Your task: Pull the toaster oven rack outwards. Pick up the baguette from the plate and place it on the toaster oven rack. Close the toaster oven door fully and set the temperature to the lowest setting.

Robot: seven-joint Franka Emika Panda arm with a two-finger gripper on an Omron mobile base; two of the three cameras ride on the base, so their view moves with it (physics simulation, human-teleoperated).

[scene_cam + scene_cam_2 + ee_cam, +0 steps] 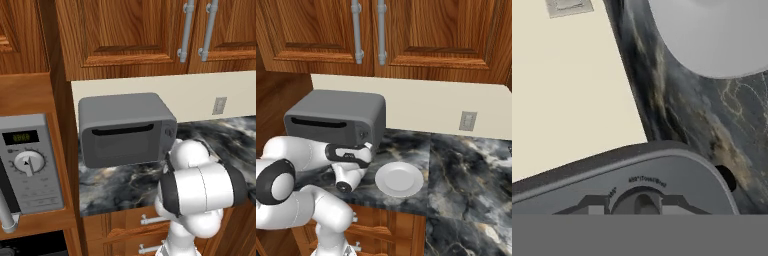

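The grey toaster oven [125,125] [336,112] stands on the dark marble counter with its toaster oven door [122,142] [318,127] closed upright. The toaster oven rack and the baguette are hidden. My gripper [370,146] [641,207] is pressed against the oven's right control panel [672,172]. Its fingertips sit on either side of a small dark knob [641,200], shut on it. The round white plate [399,179] [712,35] lies bare on the counter just right of the oven.
A silver microwave [30,165] with a green display sits in the wooden column left of the oven. Wooden cabinets with metal handles [357,30] hang overhead. A wall outlet [468,120] is on the cream backsplash. Drawer fronts [145,220] lie below the counter edge.
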